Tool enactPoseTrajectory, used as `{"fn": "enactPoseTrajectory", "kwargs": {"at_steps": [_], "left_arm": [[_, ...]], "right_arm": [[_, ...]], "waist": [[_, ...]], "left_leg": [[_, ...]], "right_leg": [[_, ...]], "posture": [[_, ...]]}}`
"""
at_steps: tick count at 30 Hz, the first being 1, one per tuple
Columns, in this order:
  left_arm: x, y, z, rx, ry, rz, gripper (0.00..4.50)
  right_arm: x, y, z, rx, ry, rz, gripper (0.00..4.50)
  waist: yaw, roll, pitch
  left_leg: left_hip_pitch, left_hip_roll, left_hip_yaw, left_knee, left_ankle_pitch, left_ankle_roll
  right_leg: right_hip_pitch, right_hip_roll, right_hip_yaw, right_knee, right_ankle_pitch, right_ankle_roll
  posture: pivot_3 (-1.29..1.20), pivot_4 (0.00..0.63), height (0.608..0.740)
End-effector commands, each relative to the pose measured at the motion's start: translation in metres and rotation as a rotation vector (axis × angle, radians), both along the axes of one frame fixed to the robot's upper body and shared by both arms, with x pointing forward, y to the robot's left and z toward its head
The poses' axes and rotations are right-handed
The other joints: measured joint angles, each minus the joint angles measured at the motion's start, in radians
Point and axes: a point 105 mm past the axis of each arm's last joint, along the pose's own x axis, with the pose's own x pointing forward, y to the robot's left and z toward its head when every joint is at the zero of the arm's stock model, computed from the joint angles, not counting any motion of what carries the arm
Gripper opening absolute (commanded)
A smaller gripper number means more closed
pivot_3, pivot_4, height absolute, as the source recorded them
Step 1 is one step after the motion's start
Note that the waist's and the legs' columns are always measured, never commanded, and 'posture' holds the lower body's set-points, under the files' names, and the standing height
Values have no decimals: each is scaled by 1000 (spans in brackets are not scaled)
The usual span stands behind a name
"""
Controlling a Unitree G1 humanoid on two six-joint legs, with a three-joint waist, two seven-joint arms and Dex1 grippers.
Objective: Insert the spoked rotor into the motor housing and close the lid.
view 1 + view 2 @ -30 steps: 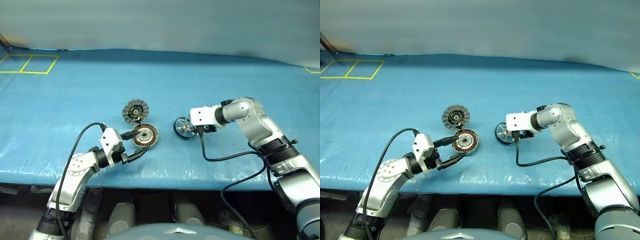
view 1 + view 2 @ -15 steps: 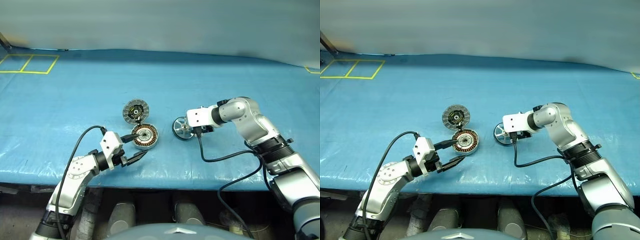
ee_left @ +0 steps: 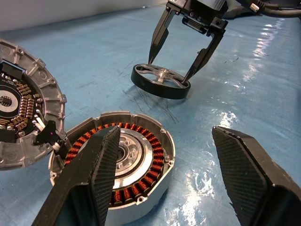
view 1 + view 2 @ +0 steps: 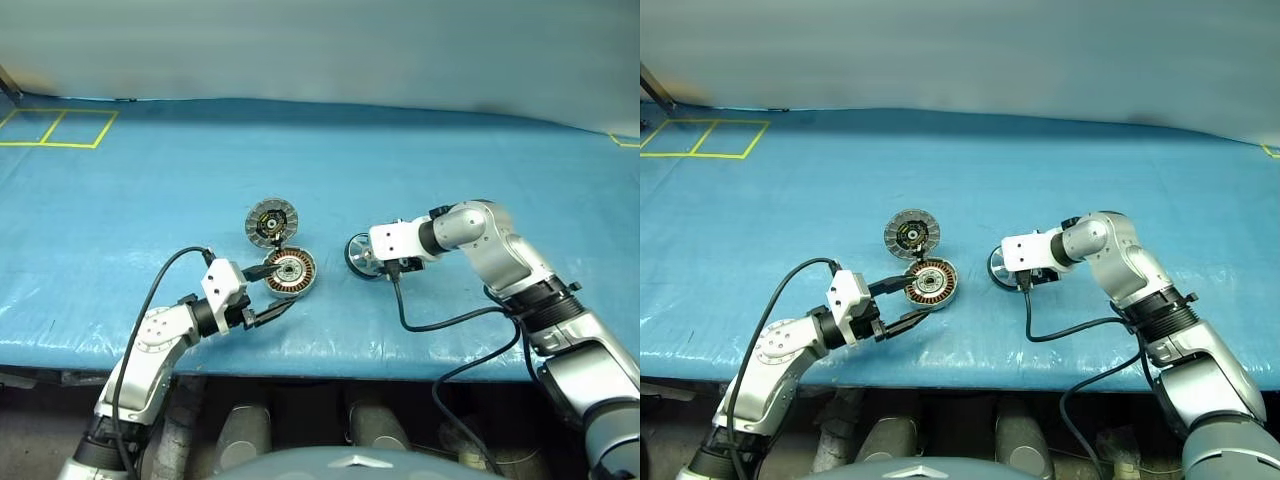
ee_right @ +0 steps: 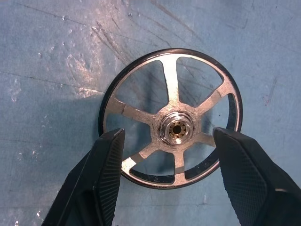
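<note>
Nearest, the left gripper [image 4: 272, 293] waits spread open around the motor housing [image 4: 288, 272], its lid [image 4: 271, 222] hinged open behind. Farther right, the right gripper [image 3: 175, 69] straddles the spoked rotor [image 5: 170, 117], unclamped. Pickup seems underway; next it must squeeze and lift.

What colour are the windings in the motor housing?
Copper-orange, ringing the silver centre of the motor housing; clearest in the left wrist view.

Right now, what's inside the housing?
Housing: a ring of copper windings around a silver centre hub, nothing else. Rotor lies apart on the mat, lid open. The left finger covers part of the ring.
</note>
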Motion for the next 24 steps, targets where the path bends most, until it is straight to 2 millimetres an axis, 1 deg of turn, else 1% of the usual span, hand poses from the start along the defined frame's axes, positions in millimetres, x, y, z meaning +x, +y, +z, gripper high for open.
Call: {"fn": "enactPoseTrajectory", "kwargs": {"at_steps": [1,4,7,9,12,13,16,20,22,24], "left_arm": [[-2,-4,4,-15,-24,-15,3354],[-2,-5,4,-22,-21,-13,3354],[-1,-5,3,-20,-21,-7,3354],[-1,-4,2,-19,-21,-6,3354],[-1,-4,3,-18,-25,-8,3354],[-1,-4,3,-19,-26,-8,3354],[-1,-4,3,-20,-33,-11,3354],[1,-1,6,-23,-50,2,3354],[1,3,5,-13,-46,20,3354],[1,9,5,-17,-41,49,3354]], "right_arm": [[5,-1,-1,27,-17,-24,3147],[4,1,-2,52,5,-32,3147],[2,1,-5,24,1,-11,3147],[0,1,-6,16,15,-5,2748],[-1,3,-6,20,23,3,1924],[-1,3,-6,22,20,4,1736],[-5,4,-6,26,31,13,1736],[-5,9,-4,82,17,-11,1736],[-7,14,0,158,13,-36,1736],[-9,22,7,284,6,-76,1736]], "waist": [[0,0,0],[1,0,0],[1,0,0],[1,0,0],[0,0,0],[0,0,0],[1,0,0],[0,0,0],[0,0,0],[-1,0,0]], "left_leg": [[0,0,0,0,0,0],[0,0,0,0,0,0],[0,0,0,0,0,0],[0,0,0,0,0,0],[1,0,0,0,0,0],[2,0,0,0,0,0],[2,0,0,0,0,0],[2,0,0,0,0,0],[2,0,-1,0,0,0],[2,0,-1,0,0,0]], "right_leg": [[0,0,0,0,0,0],[0,0,0,0,0,0],[0,0,0,0,0,0],[0,0,0,0,0,0],[1,0,0,0,0,0],[2,0,0,0,0,0],[2,0,0,0,0,0],[2,0,0,0,0,0],[2,0,0,0,0,0],[2,0,0,0,0,0]], "posture": [[0,150,740],[0,150,740],[0,150,740],[0,150,740],[0,150,740],[0,150,740],[0,150,740],[0,150,740],[0,150,740],[0,150,740]]}}
